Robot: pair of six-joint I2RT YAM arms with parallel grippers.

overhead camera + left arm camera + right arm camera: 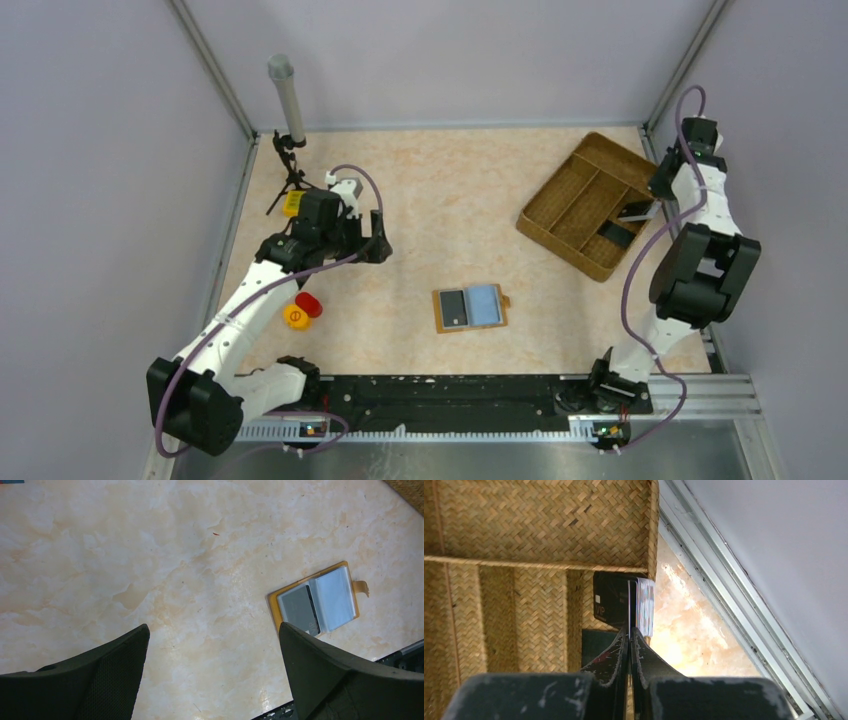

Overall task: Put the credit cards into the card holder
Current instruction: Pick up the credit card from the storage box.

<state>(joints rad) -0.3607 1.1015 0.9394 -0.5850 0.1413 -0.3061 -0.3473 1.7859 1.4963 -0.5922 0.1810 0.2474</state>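
The card holder [470,308] lies open on the table in front of the arms' bases, orange-tan, with a dark grey credit card [453,308] in its left half and a light blue-looking clear plastic sleeve in its right half. It also shows in the left wrist view [315,602]. My left gripper [214,625] hangs open over bare table to its left [378,245]. My right gripper [630,630] is shut on the edge of a black credit card marked VIP [610,602], tilted up in the woven tray's near-right compartment [636,210]. Another dark card [596,647] lies flat beneath it.
The brown woven compartment tray [575,195] sits at the back right, close to the table's right rail [724,595]. A red and yellow toy piece [300,310] lies beside the left arm. A small tripod with a grey tube [288,100] and a yellow block [292,203] stand at the back left.
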